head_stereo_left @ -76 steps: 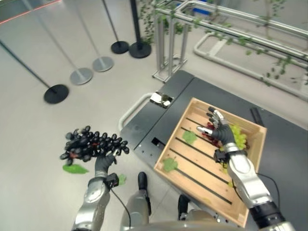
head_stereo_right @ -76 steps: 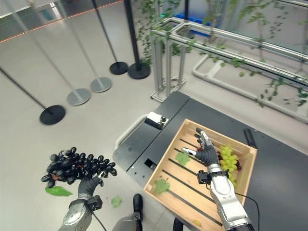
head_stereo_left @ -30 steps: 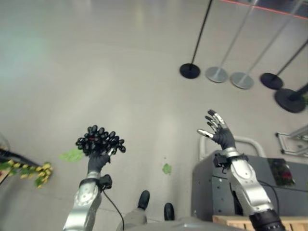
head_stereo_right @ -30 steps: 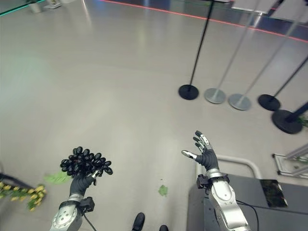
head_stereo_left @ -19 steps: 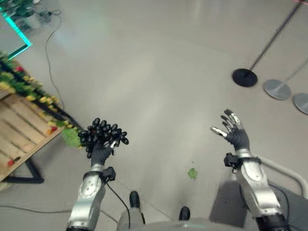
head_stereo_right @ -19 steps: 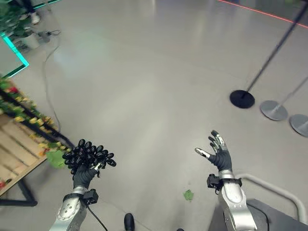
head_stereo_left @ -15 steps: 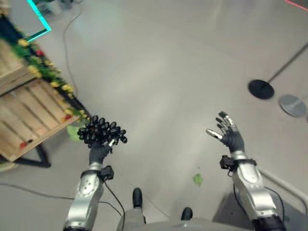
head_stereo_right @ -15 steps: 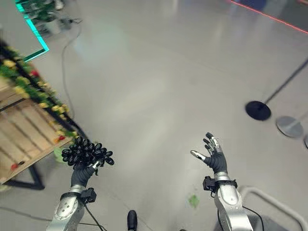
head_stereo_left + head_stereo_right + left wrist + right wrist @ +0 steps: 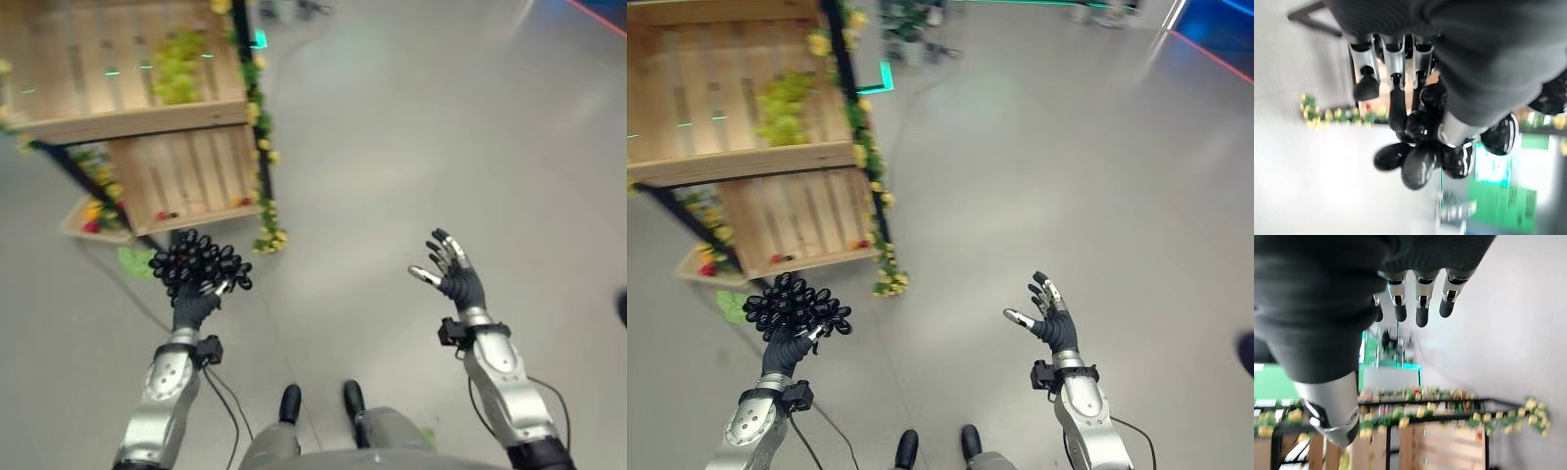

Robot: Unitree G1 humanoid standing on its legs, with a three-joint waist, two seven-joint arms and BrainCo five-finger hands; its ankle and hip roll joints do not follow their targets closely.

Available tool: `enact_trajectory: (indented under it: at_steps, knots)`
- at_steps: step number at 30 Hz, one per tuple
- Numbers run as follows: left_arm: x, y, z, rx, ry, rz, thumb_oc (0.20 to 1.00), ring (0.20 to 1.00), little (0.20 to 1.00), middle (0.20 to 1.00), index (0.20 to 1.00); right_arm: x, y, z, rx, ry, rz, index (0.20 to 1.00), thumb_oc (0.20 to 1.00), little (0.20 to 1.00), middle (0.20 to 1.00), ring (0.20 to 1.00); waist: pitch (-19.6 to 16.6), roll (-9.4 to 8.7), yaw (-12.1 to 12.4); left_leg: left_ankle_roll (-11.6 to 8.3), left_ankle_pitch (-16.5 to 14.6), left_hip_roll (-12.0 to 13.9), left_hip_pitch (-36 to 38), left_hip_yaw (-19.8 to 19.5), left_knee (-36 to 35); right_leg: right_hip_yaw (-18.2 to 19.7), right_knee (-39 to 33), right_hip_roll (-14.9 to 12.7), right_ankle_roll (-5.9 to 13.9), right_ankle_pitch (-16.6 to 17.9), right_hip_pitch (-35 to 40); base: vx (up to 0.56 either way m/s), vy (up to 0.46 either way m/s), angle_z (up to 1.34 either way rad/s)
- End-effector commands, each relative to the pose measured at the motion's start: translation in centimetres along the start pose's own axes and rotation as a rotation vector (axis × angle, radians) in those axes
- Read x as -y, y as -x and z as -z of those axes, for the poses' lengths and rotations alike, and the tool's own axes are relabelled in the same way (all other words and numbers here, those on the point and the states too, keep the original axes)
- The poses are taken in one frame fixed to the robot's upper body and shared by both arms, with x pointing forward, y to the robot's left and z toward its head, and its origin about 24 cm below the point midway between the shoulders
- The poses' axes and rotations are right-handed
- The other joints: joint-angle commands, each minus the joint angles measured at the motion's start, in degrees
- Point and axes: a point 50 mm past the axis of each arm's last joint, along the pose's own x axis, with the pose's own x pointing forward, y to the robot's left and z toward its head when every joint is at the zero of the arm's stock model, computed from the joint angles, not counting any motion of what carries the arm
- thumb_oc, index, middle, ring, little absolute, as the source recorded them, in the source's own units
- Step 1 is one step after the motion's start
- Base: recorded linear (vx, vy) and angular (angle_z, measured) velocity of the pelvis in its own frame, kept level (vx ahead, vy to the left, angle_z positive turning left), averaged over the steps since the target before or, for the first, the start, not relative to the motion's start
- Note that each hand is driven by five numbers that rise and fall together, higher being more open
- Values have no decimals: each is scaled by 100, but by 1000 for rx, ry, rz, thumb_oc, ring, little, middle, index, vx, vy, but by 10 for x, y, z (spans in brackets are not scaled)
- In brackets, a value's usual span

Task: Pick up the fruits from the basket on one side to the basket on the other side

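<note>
Fingers of left hand (image 9: 193, 305) curled around bunch of black grapes (image 9: 199, 265), held aloft just below lower wooden crate (image 9: 186, 178). Upper crate (image 9: 108, 61) above it holds green grapes (image 9: 181, 66). Right hand (image 9: 458, 284) raised, well right of crates, fingers spread, holding nothing.

Pale grey glossy floor (image 9: 1038, 166), soft reflections. Dark-framed rack (image 9: 854, 147) at the left, trimmed with a yellow-flowered garland (image 9: 880, 250). Teal light strip (image 9: 884, 74) on floor behind it. Green leaf (image 9: 730, 305) hangs from held black grapes.
</note>
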Motion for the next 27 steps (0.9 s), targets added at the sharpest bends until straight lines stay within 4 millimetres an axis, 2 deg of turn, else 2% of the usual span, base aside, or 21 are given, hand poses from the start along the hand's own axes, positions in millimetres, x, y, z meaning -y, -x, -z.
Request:
enact_trajectory:
  at_steps: [1,2,3,4,5,6,8,9,10,11,12,14,15,16,18,19,23,24,25,26,27]
  knots:
    - [1,-9,-44,229,84,14,200,200,200,200,200,-8,-15,-31,144,31,-63,1000,1000,1000,1000,1000,-207,75,245,56,-366,-111,280,-334,-195,-135,-968,-20,395,94,716,195,-118,21]
    - [1,-7,-41,216,115,13,200,200,200,200,200,-5,-14,-30,140,36,-56,1000,1000,1000,1000,1000,-231,123,346,32,-394,-166,272,-330,-83,-279,-1175,-39,378,114,875,75,-59,-19]
    - [1,-7,-41,216,116,14,200,200,200,200,200,-5,-14,-30,140,36,-56,1000,1000,1000,1000,1000,-230,126,331,31,-403,-171,267,-346,-65,-296,-1177,-42,378,110,884,27,-68,-6]
    - [6,-8,-41,217,162,13,200,200,200,200,200,-3,-15,-31,145,41,-46,1000,1000,1000,1000,1000,-129,211,404,-52,-406,-365,-49,-342,369,-554,-1227,-99,340,91,911,-47,-8,25]
    - [6,-9,-41,218,163,13,200,200,200,200,200,-3,-16,-31,146,42,-46,1000,1000,1000,1000,1000,-132,214,381,-53,-422,-379,-84,-363,415,-580,-1227,-107,342,87,904,-91,-14,69]
    - [10,-11,-41,216,192,18,200,200,200,200,200,-2,-18,-33,154,45,-31,1000,1000,1000,1000,1000,-115,263,402,-77,-486,-518,-284,-269,689,-803,-1244,-176,309,54,937,-46,-5,80]
    - [11,-12,-41,217,199,15,200,200,200,200,200,-2,-19,-32,151,38,-25,1000,1000,1000,1000,1000,-117,277,400,-98,-483,-501,-349,-142,751,-923,-1245,-215,306,20,968,-39,15,84]
    - [11,-12,-42,221,202,14,200,200,200,200,200,0,-19,-30,143,34,-15,1000,1000,1000,1000,1000,-107,270,384,-112,-507,-376,-394,88,753,-1053,-1245,-271,326,-4,1017,-44,76,60]
    - [10,-12,-43,221,209,11,200,200,200,200,200,1,-19,-28,132,32,-2,1000,1000,1000,1000,1000,-73,245,371,-169,-463,-61,-441,457,673,-1192,-1245,-369,369,-28,1077,-60,111,51]
    - [8,-11,-44,226,204,12,200,200,200,200,200,3,-17,-22,104,24,1,1000,1000,1000,1000,1000,-77,174,392,-226,-345,215,-512,660,488,-1296,-1245,-479,428,5,1101,-40,95,36]
    - [8,-10,-44,226,204,11,200,200,200,200,200,2,-17,-22,104,24,1,1000,1000,1000,1000,1000,-82,170,393,-230,-333,217,-498,662,461,-1294,-1245,-478,427,2,1102,-7,64,46]
    - [1,-9,-50,253,182,-9,200,200,200,200,200,6,-14,-14,63,32,10,1000,1000,1000,1000,1000,-87,76,446,-368,-79,579,-604,753,191,-1398,-1245,-549,487,-52,1149,41,78,39]
    - [1,-9,-50,252,181,-9,200,200,200,200,200,6,-14,-14,63,32,10,1000,1000,1000,1000,1000,-90,73,445,-373,-69,582,-594,753,172,-1399,-1245,-547,485,-55,1150,73,118,13]
    - [-3,-8,-55,270,174,-20,200,200,200,200,200,9,-13,-10,46,37,18,1000,1000,1000,1000,1000,-87,18,498,-449,-5,775,-578,653,121,-1393,-1245,-573,503,-122,1195,49,54,2]
    - [-4,-6,-57,281,174,-20,200,200,200,200,200,10,-13,-9,41,37,20,1000,1000,1000,1000,1000,-82,13,522,-497,30,856,-544,563,63,-1378,-1245,-573,513,-146,1227,84,145,-1]
    - [-4,-5,-60,292,187,-16,200,200,200,200,200,15,-12,-6,25,40,37,1000,1000,1000,1000,1000,-92,7,528,-612,86,1049,-612,483,-111,-1325,-1245,-618,559,-226,1267,96,190,3]
    - [-1,-8,-64,307,191,2,200,200,200,200,200,22,-10,-3,6,52,61,1000,1000,1000,1000,1000,-92,20,525,-701,216,1229,-685,687,-107,-1350,-1245,-785,641,-278,1426,134,279,7]
    - [1,-11,-66,313,185,15,200,200,200,200,200,24,-3,7,-39,50,71,1000,1000,1000,1000,1000,-163,24,508,-678,151,1176,-564,691,-74,-1365,-1167,-976,748,-288,1581,172,310,-3]
    - [1,-11,-66,313,184,16,200,200,200,200,200,24,-3,8,-39,50,72,1000,1000,1000,1000,1000,-157,17,510,-673,153,1166,-551,692,-80,-1369,-1167,-986,756,-291,1592,175,342,-4]
    - [5,-14,-68,317,179,31,200,200,200,200,200,25,-1,11,-56,58,80,1000,1000,1000,1000,1000,-202,0,488,-638,133,1068,-516,692,-94,-1408,-990,-1142,817,-276,1569,110,273,5]
    - [7,-18,-71,324,162,44,200,200,200,200,200,25,0,14,-67,52,82,1000,1000,1000,1000,1000,-241,-33,486,-515,38,926,-457,688,-89,-1367,-581,-1335,895,-283,1469,202,452,13]
